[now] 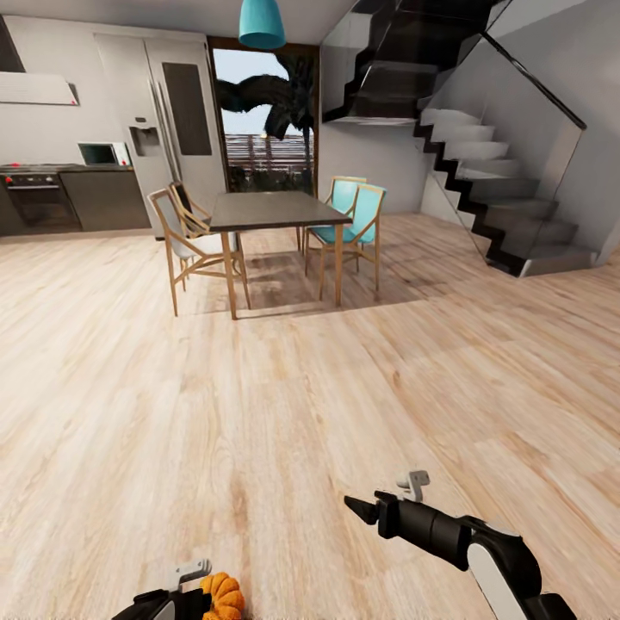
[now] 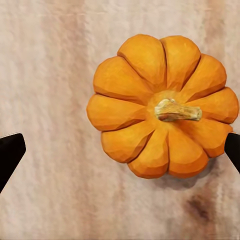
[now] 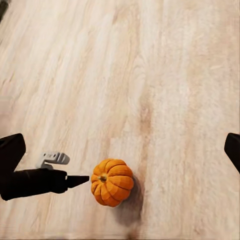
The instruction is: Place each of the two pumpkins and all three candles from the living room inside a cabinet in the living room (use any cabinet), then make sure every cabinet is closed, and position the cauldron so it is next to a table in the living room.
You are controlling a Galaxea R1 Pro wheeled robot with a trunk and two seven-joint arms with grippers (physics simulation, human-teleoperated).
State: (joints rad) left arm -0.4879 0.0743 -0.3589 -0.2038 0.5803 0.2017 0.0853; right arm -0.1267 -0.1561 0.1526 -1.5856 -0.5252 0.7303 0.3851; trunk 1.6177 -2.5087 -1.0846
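One small orange ribbed pumpkin (image 1: 224, 596) sits on the pale wood floor at the bottom edge of the head view. My left gripper (image 1: 200, 601) hangs just over it, open. In the left wrist view the pumpkin (image 2: 162, 105) lies stem-up between the two wide-apart black fingertips (image 2: 10, 152), much nearer one of them. My right gripper (image 1: 360, 510) hovers open over bare floor to the right. Its wrist view looks down on the pumpkin (image 3: 112, 182) with a left finger (image 3: 75, 181) beside it. The candles, cabinet, cauldron and living-room table are out of view.
A dark-topped dining set (image 1: 275, 211) with wooden and turquoise chairs stands ahead. Behind it are a kitchen counter with an oven (image 1: 39, 202), a fridge (image 1: 164, 112) and a glass door. A staircase (image 1: 508, 189) rises at the right. Wide open wood floor (image 1: 301, 387) lies between.
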